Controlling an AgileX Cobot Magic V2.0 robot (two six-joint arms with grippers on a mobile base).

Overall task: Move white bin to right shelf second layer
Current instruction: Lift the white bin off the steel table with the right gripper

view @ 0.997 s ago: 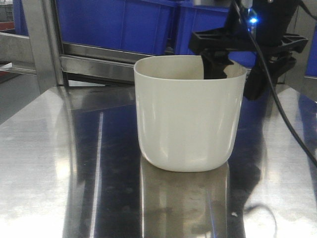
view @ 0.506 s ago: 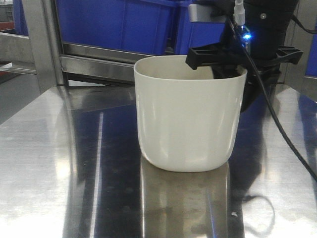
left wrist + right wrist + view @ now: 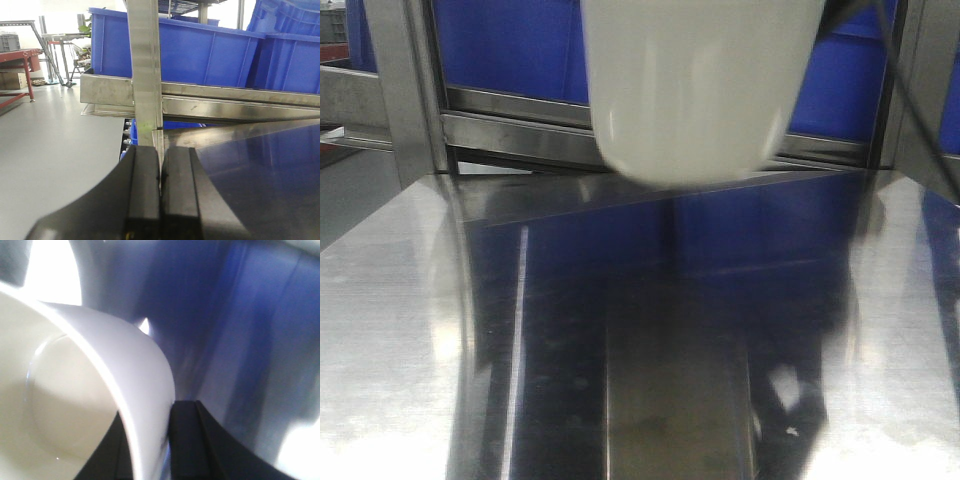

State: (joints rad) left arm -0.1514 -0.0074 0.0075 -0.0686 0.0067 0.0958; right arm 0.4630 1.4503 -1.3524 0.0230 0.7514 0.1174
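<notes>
The white bin (image 3: 695, 90) hangs in the air above the steel table (image 3: 410, 330), blurred, with its top cut off by the upper edge of the front view. My right gripper (image 3: 150, 442) is shut on the bin's wall (image 3: 135, 370), one finger inside and one outside. The bin's inside (image 3: 55, 400) has nothing in it. In the front view the right gripper is mostly out of sight. My left gripper (image 3: 160, 185) is shut with nothing in it, low beside a steel post (image 3: 145, 75). The right shelf second layer is out of view.
Blue crates (image 3: 510, 45) stand on a steel rack rail (image 3: 510, 120) just behind the table. More blue crates (image 3: 200, 55) and the rack's front bars (image 3: 225, 102) fill the left wrist view. Grey floor (image 3: 55, 145) lies to the left.
The white bin has risen off the table to the top of the front view, held in the right gripper. Most of the gripper and its arm have gone out of that view.
</notes>
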